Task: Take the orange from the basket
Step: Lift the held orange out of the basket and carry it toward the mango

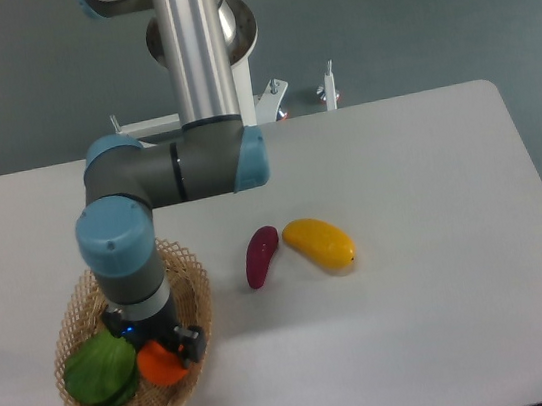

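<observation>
My gripper [162, 346] is down inside the basket [188, 275], crowded by its woven rim on the right and the green item [99, 367] on the left, holding the orange [159, 364]. Open table [411, 193] lies rightward.

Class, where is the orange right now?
The orange is being lifted from the basket at the table's lower left, beside the green item, held in the gripper.

The orange [159, 364] is small, rounded, bright orange and glossy. It is being lifted from the near right side of the basket, partly hidden from above. The basket is oval, shallow, woven of light tan wicker with an open-weave rim. It rests upright on the white surface [419, 323], at the near left corner.
</observation>
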Motion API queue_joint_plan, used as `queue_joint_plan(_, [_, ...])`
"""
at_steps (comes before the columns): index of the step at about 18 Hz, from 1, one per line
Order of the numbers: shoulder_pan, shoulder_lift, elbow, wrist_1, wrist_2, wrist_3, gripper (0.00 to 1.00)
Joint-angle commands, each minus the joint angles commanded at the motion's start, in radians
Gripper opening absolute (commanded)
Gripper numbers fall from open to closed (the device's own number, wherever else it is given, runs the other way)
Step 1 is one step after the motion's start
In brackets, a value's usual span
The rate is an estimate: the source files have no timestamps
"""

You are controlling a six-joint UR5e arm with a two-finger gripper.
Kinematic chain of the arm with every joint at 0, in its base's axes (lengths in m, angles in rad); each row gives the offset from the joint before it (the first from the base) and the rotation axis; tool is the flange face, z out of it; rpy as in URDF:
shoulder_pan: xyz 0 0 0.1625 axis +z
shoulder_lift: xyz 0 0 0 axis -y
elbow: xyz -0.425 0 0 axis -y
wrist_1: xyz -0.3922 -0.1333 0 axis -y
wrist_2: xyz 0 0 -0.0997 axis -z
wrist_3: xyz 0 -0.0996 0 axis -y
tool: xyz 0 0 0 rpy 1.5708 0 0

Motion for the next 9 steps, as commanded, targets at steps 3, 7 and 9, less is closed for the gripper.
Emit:
queue_joint_plan(3, [0.045, 0.012, 0.002, 0.002, 0.001, 0.002, 0.45])
queue_joint_plan(7, [0.112, 0.012, 0.0, 0.008, 0.009, 0.038, 0.48])
queue_joint_plan(9, [0.157, 0.017, 0.0, 0.008, 0.009, 0.09, 0.48])
